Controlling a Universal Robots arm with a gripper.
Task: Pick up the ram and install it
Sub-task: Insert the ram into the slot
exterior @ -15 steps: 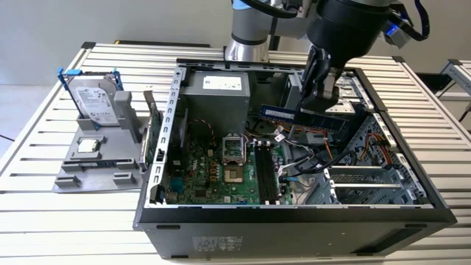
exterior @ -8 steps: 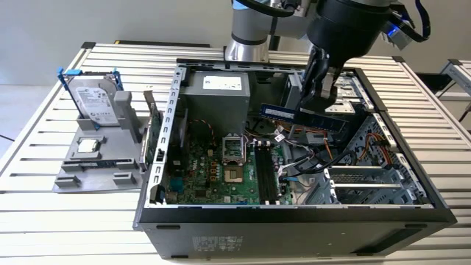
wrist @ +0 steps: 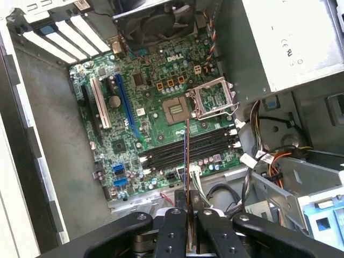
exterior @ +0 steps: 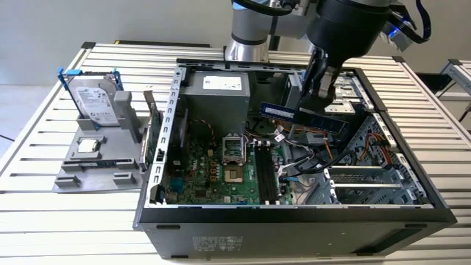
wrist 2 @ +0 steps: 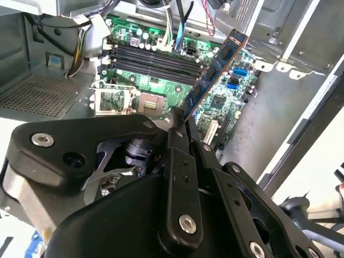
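My gripper point(exterior: 318, 105) is shut on the ram point(exterior: 301, 116), a long blue-green stick held roughly level above the open computer case point(exterior: 294, 212). It hangs over the cables at the exterior view's right of the motherboard, apart from the black memory slots point(exterior: 266, 171). In the second wrist view the ram point(wrist 2: 215, 70) slants away from the gripper point(wrist 2: 184, 121) over the slots point(wrist 2: 150, 59). The first wrist view has the ram point(wrist: 187, 161) edge-on, rising from the gripper point(wrist: 188, 217) across the slots point(wrist: 188, 148).
A silver hard drive in a blue frame point(exterior: 96, 99) stands on a grey holder point(exterior: 92, 165) at the exterior view's left, with a green expansion card point(exterior: 152, 138) beside the case. Inside are the power supply point(exterior: 217, 94), CPU socket point(exterior: 231, 146) and loose cables point(exterior: 309, 160).
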